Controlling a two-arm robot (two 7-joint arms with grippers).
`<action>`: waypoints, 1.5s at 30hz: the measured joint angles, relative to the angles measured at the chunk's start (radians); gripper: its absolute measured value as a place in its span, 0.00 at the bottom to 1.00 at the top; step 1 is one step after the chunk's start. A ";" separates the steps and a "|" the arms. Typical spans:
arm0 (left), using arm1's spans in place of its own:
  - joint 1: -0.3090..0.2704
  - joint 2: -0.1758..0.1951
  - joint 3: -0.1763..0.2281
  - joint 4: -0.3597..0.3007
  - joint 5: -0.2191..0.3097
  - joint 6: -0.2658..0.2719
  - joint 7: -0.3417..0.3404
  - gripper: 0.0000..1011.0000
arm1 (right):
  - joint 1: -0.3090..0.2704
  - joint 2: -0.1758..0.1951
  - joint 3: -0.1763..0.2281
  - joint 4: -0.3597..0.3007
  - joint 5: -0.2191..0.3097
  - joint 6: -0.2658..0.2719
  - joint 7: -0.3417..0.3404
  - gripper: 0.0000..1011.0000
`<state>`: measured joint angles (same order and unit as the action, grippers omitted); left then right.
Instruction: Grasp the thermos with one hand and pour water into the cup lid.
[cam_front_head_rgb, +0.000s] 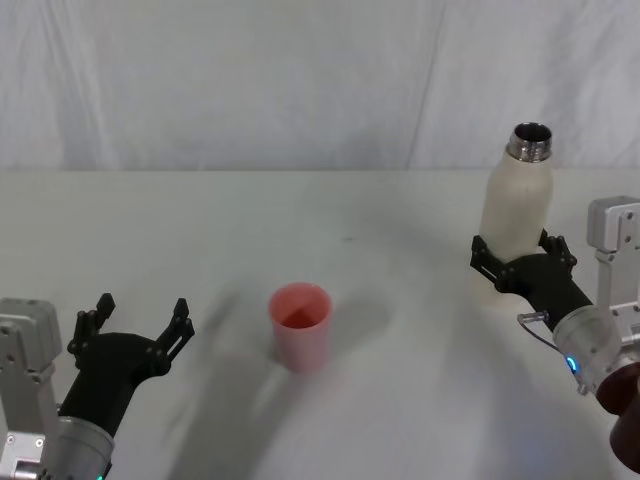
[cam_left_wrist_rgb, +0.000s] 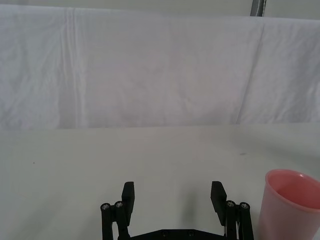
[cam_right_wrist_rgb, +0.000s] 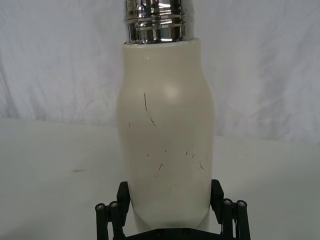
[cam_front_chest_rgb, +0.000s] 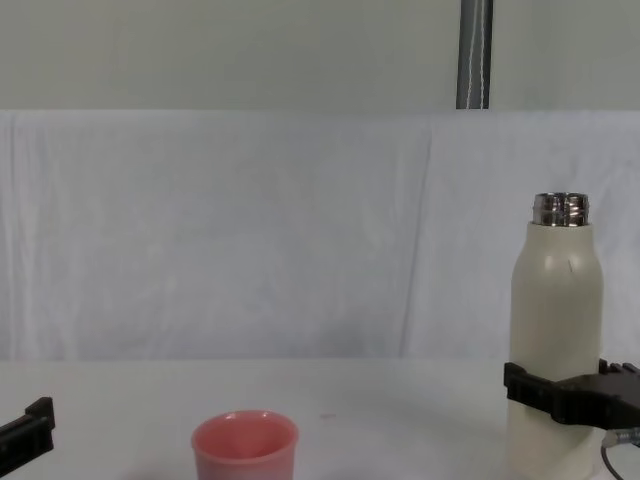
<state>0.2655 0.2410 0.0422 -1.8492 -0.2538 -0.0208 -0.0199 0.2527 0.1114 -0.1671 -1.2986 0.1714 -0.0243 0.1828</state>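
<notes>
The cream-white thermos (cam_front_head_rgb: 515, 205) stands upright at the right of the table, its steel neck open at the top. My right gripper (cam_front_head_rgb: 518, 250) is open around its lower body, a black finger on each side. The right wrist view shows the thermos (cam_right_wrist_rgb: 165, 135) between the right gripper's (cam_right_wrist_rgb: 170, 192) fingers. The pink cup lid (cam_front_head_rgb: 300, 322) sits upright near the table's middle, well left of the thermos. My left gripper (cam_front_head_rgb: 140, 312) is open at the front left, apart from the cup lid (cam_left_wrist_rgb: 290, 205), nothing between its fingers.
A white cloth covers the table (cam_front_head_rgb: 320, 220), and a white curtain (cam_front_chest_rgb: 250, 230) hangs behind it. A grey pole (cam_front_chest_rgb: 474, 55) rises above the curtain in the chest view. Bare cloth lies between the cup lid and the thermos.
</notes>
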 joint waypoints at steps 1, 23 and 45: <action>0.000 0.000 0.000 0.000 0.000 0.000 0.000 0.99 | 0.000 0.000 0.000 0.000 0.000 0.000 0.000 0.99; 0.000 0.000 0.000 0.000 0.000 0.000 0.000 0.99 | -0.003 0.001 0.000 -0.005 0.002 0.001 0.000 0.95; 0.000 0.000 0.000 0.000 0.000 0.000 0.000 0.99 | -0.005 0.002 0.000 -0.007 0.003 0.001 0.001 0.95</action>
<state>0.2655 0.2410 0.0422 -1.8492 -0.2538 -0.0208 -0.0199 0.2482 0.1132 -0.1674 -1.3057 0.1741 -0.0229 0.1837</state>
